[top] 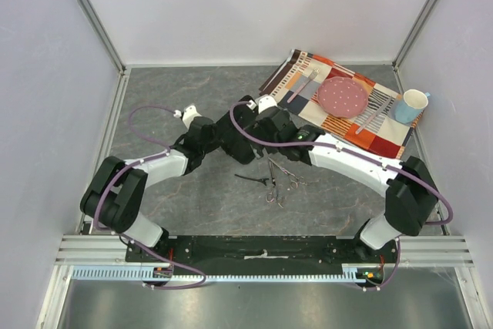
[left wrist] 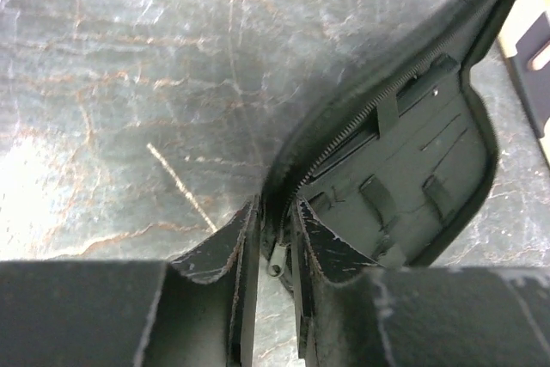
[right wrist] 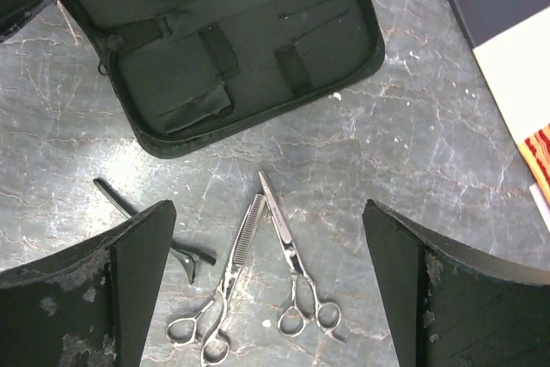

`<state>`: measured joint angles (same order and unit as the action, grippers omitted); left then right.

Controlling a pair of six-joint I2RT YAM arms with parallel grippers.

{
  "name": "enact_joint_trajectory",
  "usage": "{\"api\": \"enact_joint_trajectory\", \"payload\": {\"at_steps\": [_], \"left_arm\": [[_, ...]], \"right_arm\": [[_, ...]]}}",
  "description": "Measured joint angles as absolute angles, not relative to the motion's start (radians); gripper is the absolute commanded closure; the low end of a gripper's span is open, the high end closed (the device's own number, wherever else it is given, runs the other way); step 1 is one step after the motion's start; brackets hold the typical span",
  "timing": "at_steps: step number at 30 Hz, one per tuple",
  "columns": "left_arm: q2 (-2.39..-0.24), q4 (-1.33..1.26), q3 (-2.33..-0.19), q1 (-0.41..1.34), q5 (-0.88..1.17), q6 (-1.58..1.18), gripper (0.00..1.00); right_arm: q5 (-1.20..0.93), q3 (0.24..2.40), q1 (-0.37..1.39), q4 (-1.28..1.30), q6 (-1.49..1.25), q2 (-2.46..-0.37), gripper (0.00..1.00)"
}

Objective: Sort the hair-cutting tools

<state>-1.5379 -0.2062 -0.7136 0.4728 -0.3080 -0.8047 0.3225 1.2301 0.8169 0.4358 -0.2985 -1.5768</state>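
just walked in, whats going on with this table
Two robot arms are sorting hair-cutting tools into a black zip case. The left pincer is closed on the case's edge beside the zipper, seemingly holding it open. The right pincer hangs open above two silver scissors, gripping nothing. The scissors lie on the table just in front of the case, with a black hair clip beside them. None of these three is packed yet.
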Motion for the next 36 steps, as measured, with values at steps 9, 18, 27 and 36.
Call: {"api": "enact_joint_trajectory", "payload": {"at_steps": [9, 18, 27, 36], "left_arm": [[-1.407, -0.075, -0.64, 0.519, -0.309, -0.813, 0.67], [-1.305, 0.096, -0.754, 0.519, -0.274, -0.628, 0.55], [-1.439, 0.252, -1.157, 0.469, -0.123, -0.359, 0.53], [-1.566, 0.29, -1.299, 0.211, 0.145, -0.288, 0.53]], "right_arm": [[0.603, 1.14, 0.919, 0.387, -0.411, -1.448, 0.02], [0.485, 1.082, 0.944, 0.36, -0.429, -1.431, 0.04], [0.305, 1.082, 1.058, 0.395, -0.162, -1.56, 0.09], [0.242, 1.089, 1.057, 0.405, 0.071, -1.647, 0.27]]}}
